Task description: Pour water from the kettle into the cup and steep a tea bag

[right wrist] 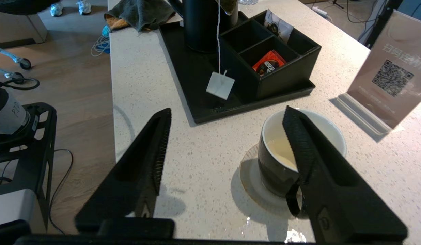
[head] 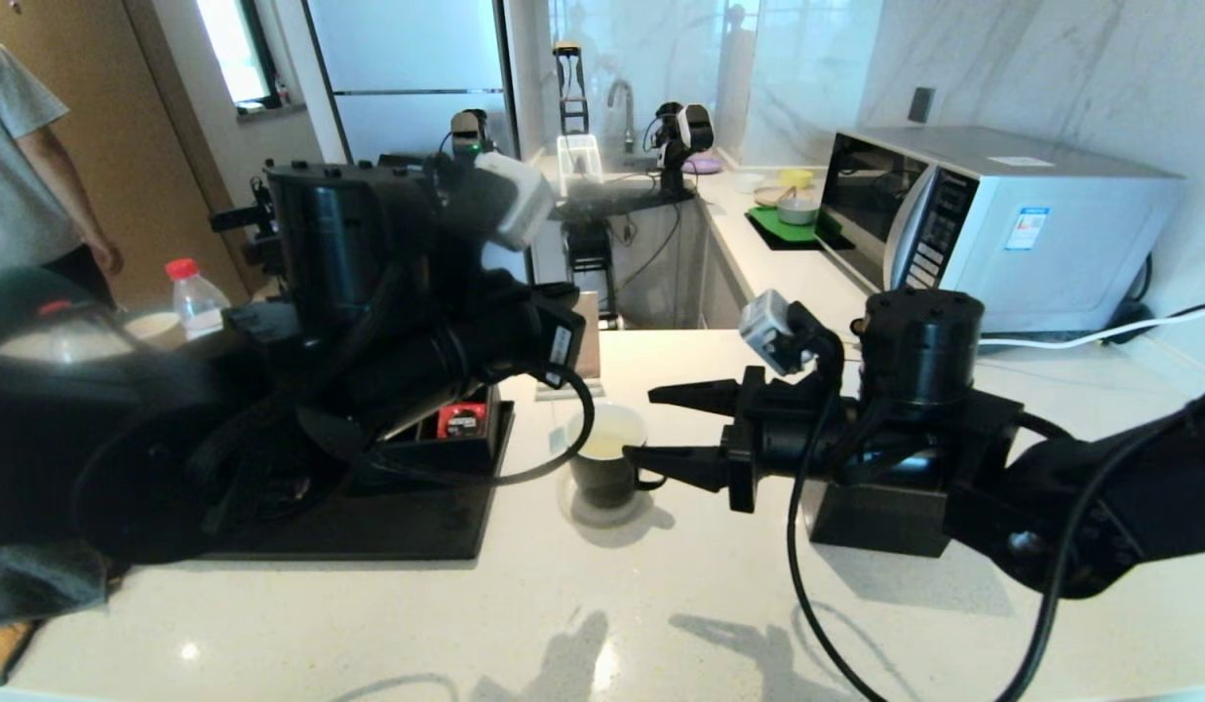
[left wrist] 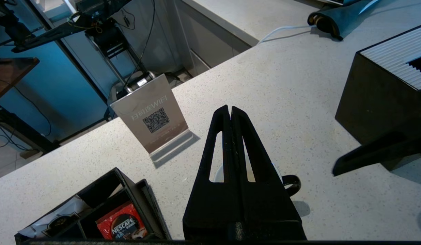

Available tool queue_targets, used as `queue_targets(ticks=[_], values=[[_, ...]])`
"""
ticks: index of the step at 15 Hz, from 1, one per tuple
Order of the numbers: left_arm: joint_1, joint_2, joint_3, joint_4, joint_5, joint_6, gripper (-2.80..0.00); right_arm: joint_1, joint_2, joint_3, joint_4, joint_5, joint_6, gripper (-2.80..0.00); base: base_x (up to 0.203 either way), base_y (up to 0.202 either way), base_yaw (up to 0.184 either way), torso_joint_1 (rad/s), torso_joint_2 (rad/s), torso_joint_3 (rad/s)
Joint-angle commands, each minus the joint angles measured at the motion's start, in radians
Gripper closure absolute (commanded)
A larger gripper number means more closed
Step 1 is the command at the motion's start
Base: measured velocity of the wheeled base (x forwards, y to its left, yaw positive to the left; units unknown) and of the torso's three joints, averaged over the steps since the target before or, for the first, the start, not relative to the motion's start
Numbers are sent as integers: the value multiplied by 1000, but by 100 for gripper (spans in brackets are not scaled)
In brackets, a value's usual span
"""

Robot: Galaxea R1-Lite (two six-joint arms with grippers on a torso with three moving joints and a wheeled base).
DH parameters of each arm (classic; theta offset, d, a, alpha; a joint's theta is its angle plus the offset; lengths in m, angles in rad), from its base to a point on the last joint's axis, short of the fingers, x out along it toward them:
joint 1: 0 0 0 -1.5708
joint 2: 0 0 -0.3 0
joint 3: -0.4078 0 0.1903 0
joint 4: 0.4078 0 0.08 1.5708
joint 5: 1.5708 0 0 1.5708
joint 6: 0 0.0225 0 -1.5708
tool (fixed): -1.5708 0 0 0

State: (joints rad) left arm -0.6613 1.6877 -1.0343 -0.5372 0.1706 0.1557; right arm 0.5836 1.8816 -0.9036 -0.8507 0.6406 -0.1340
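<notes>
The left gripper (left wrist: 231,110), pinched on the string (right wrist: 218,37), dangles a light, floppy tea bag near the cup (right wrist: 300,149).

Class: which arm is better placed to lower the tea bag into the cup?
Left: the left gripper, shut, hangs over the cup with the tea bag's tag dangling below it. The right gripper is open and empty beside the cup.
</notes>
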Motion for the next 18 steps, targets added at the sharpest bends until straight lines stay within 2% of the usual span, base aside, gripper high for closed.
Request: queue_targets(ticks=[1, 3, 5, 7, 13, 18], values=[[0, 0, -3, -5, 1, 0, 0, 17, 70, -39, -29, 5, -1, -280, 0, 0, 0, 0, 0, 0], [0, -2, -12, -7, 1, -1, 0, 32, 115, -69, -72, 5, 14, -280, 0, 0, 0, 0, 0, 0], [0, -8, -15, -7, 1, -1, 0, 54, 149, -96, -152, 4, 100, -280, 0, 0, 0, 0, 0, 0], [0, -12, -31, -6, 1, -1, 0, 67, 193, -114, -221, 5, 130, -280, 0, 0, 0, 0, 0, 0], [-11, -17, -56, 0, 1, -1, 0, 99, 246, -181, -238, 4, 171, -280, 0, 0, 0, 0, 0, 0], [-37, -26, -56, 2, 1, -1, 0, 99, 292, -215, -330, 5, 263, -280, 0, 0, 0, 0, 0, 0]])
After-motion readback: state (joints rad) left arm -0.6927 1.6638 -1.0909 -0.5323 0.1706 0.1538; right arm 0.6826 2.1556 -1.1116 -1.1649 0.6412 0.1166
